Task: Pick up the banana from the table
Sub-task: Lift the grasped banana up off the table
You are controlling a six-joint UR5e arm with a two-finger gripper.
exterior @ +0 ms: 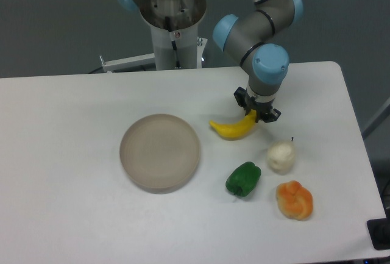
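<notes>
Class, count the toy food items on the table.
4: banana in the gripper, white fruit right of it, green pepper below, orange fruit front right.

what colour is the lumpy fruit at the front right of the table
Orange, with paler yellowish patches: the lumpy fruit, clearest in the fixed camera view.

You see a bright yellow banana [234, 128] on the matte white table [73, 130], a beige-grey plate [159, 152] left of centre, and green [243, 178], cream-white [281, 156] and orange [294, 200] toys at lower right.
</notes>
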